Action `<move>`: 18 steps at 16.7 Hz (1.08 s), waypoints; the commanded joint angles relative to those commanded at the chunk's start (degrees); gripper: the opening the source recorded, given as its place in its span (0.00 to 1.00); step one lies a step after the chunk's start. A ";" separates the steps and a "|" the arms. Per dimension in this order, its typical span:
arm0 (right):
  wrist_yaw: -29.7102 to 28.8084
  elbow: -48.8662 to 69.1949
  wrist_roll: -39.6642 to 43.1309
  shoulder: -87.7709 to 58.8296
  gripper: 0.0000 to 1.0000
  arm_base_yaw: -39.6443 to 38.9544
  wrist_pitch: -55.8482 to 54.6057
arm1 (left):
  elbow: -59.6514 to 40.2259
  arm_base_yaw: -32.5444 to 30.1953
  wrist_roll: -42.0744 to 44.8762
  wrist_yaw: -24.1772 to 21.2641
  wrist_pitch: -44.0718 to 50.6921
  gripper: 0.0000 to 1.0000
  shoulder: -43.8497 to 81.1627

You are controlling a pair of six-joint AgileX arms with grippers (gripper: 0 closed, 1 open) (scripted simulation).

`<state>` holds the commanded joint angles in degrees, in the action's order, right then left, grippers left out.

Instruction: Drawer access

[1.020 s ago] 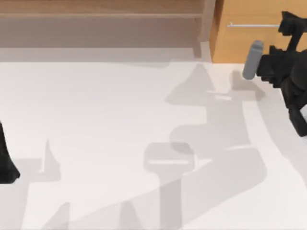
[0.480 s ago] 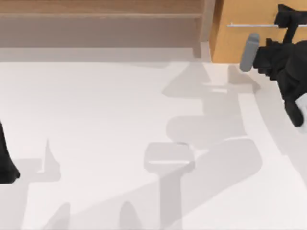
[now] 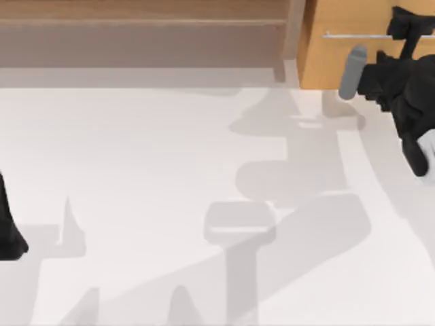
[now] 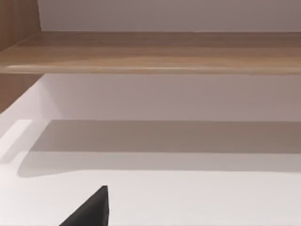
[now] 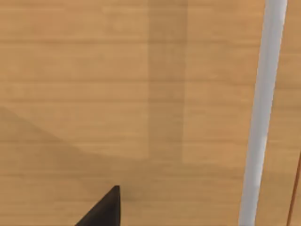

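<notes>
The drawer (image 3: 360, 64) is at the table's far right, its light orange-brown front facing me. A thin silver bar handle (image 3: 353, 34) runs across the front. My right gripper (image 3: 406, 27) is at the right end of that handle, right against the drawer front. In the right wrist view the drawer front (image 5: 94, 94) is very close and the handle (image 5: 263, 113) runs along one side. My left arm (image 3: 8, 231) is parked at the table's left edge.
A darker brown shelf unit (image 3: 149, 20) spans the back left, with its shelf board (image 4: 150, 52) seen in the left wrist view. The white tabletop (image 3: 149, 170) carries the arms' shadows.
My right arm has moved toward the back of the table, closing in on the drawer front and handle. The left arm has stayed put.
</notes>
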<state>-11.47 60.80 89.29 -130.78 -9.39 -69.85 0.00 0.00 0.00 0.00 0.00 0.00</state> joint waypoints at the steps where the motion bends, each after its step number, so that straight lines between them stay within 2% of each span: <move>1: 0.00 0.00 0.00 0.00 0.70 0.00 0.00 | 0.00 0.00 0.00 0.00 0.00 1.00 0.00; 10: 0.00 0.00 0.00 0.00 0.02 0.00 0.00 | 0.00 0.00 0.00 0.00 0.00 1.00 0.00; 18: 0.00 0.00 0.00 0.00 0.00 0.00 0.00 | 0.00 0.00 0.00 0.00 0.00 1.00 0.00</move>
<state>-11.47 60.80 89.29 -130.78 -9.39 -69.85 0.00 0.00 0.00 0.00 0.00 0.00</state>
